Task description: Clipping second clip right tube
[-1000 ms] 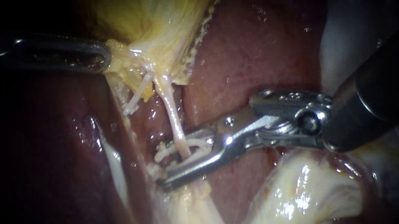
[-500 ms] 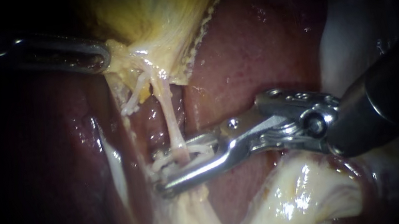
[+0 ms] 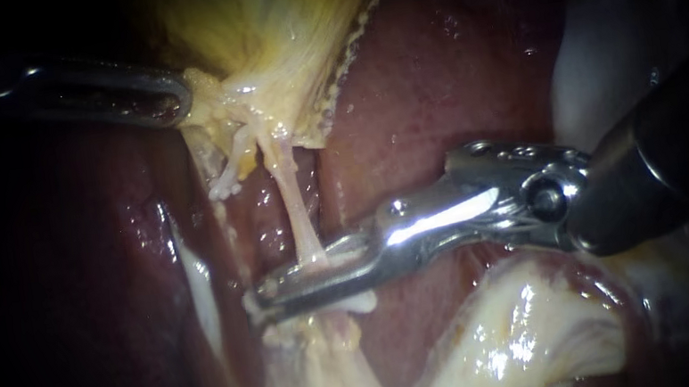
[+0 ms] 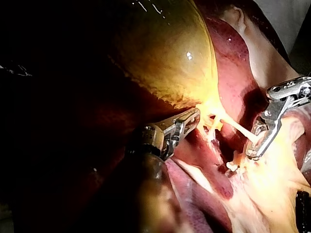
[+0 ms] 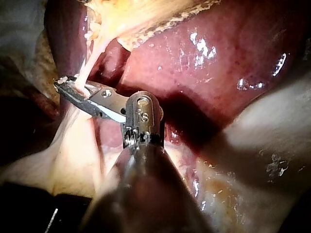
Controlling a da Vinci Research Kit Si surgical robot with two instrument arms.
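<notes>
The slender silver right instrument (image 3: pixel 264 296) comes in from 3 o'clock, its jaws pinched together across the thin pale right tube (image 3: pixel 298 218) near centre. A white clip (image 3: pixel 362 303) pokes out beneath them. Glossy dark-red liver (image 3: pixel 436 73) lies all around. At 10 o'clock the dark left instrument (image 3: pixel 180 99) has its jaws clamped on the yellow gallbladder (image 3: pixel 277 32).

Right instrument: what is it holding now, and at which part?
The right instrument has its jaws shut on the right tube, across the tube's lower end, just above where it spreads into pale tissue.
</notes>
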